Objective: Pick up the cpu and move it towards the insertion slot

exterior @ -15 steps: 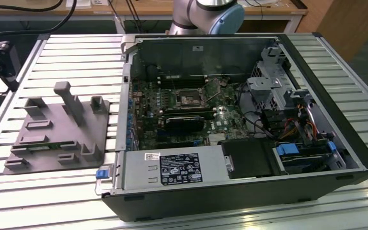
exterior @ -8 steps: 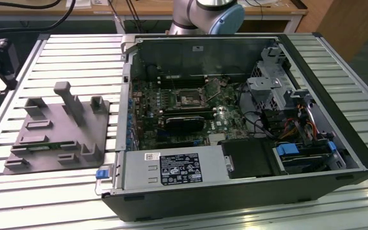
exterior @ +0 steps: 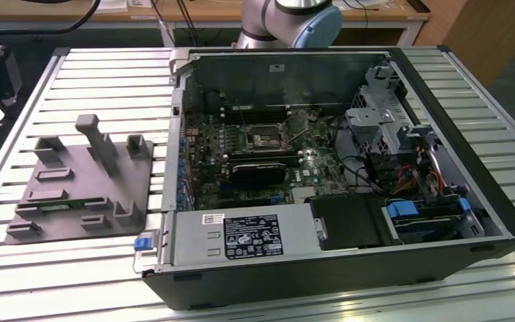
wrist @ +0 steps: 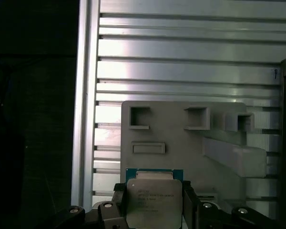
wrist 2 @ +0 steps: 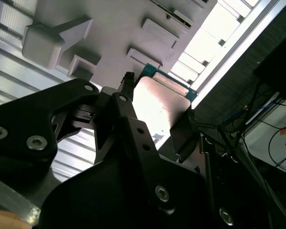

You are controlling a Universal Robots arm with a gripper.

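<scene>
Upper part of arm (exterior: pixel 295 19) at top edge of exterior view: silver-grey joint housings, pale blue end cap.

Black two-finger gripper (wrist: pixel 155 212) appears in both wrist views (wrist 2: pixel 157 112). Fingers (wrist: pixel 120 206) stand one each side of cpu (wrist: pixel 153 196), pressed on opposite edges, chip clamped flat between them. Jaws set one chip-width apart.

In second wrist view, black linkage bars (wrist 2: pixel 133 138) with silver screws run from gripper body out to fingers (wrist 2: pixel 182 136), cpu (wrist 2: pixel 162 100) held at tips.
</scene>
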